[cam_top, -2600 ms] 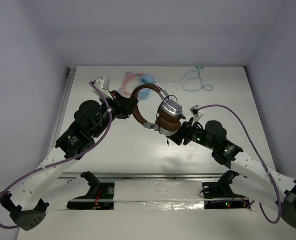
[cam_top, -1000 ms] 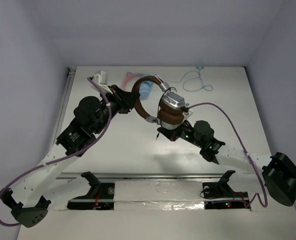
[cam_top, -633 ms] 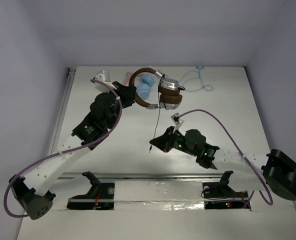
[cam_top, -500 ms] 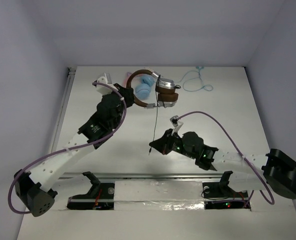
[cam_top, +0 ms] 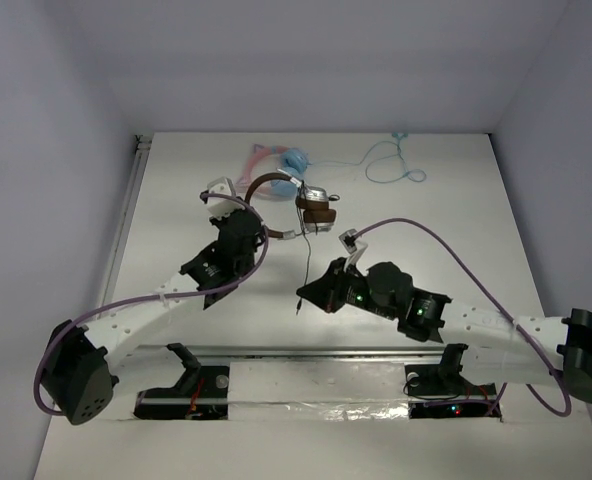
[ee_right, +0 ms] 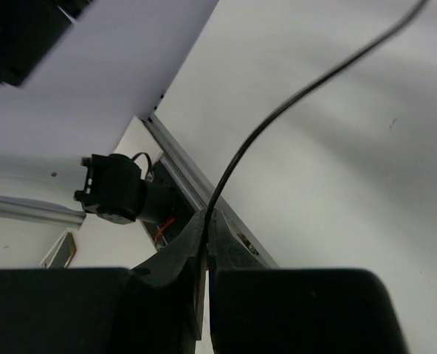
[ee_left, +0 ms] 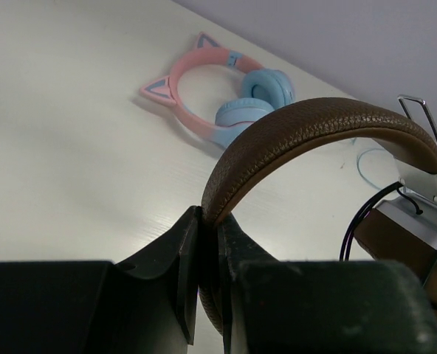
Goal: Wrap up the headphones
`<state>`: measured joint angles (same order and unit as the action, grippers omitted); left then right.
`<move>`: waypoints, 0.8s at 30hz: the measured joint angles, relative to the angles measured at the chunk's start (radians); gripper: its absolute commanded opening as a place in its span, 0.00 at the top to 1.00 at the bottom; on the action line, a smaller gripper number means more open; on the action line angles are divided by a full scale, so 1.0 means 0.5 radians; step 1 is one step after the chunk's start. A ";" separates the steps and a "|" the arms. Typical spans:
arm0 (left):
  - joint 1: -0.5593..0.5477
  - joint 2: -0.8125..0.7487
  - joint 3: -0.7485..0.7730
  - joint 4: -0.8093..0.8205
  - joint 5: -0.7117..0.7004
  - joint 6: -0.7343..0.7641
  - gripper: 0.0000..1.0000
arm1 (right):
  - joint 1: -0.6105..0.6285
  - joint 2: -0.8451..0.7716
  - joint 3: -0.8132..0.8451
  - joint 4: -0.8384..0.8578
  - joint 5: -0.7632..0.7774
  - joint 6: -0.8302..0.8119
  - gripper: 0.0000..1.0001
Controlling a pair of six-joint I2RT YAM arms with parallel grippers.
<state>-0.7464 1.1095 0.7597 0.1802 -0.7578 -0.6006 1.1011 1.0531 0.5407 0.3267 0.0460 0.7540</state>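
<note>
The headphones [cam_top: 311, 205] hang above the table's middle, brown headband [ee_left: 314, 129] arching up and silver cups [cam_top: 314, 198] with brown pads at the right. My left gripper [cam_top: 259, 226] [ee_left: 210, 214] is shut on the lower left end of the headband. A thin black cable [cam_top: 308, 262] [ee_right: 292, 103] drops from the cups to my right gripper [cam_top: 303, 292] [ee_right: 206, 215], which is shut on it near its lower end. The cable runs with a slight bend between them.
Pink cat-ear headphones [cam_top: 276, 160] [ee_left: 226, 96] with light blue cups lie at the table's far side, their pale blue cable [cam_top: 391, 165] looping to the right. A metal rail [cam_top: 316, 355] and the arm bases [cam_top: 191, 385] run along the near edge.
The left arm has carried the headphones nearer and much lower. The right gripper stayed low at the middle with the cable, which now hangs shorter and slacker.
</note>
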 measured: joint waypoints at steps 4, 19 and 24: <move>-0.153 0.020 -0.077 0.049 -0.122 0.041 1.00 | 0.000 0.007 0.188 -0.138 0.010 -0.041 1.00; -0.561 0.074 -0.333 -0.024 -0.272 -0.142 1.00 | 0.000 0.161 0.529 -0.417 0.485 -0.258 1.00; -0.642 0.043 -0.363 -0.083 -0.256 -0.260 1.00 | 0.000 0.207 0.529 -0.391 0.717 -0.217 1.00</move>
<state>-1.0676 1.1313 0.5781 0.1387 -0.8856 -0.7307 1.1011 1.1564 0.8051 0.1310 0.4046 0.6456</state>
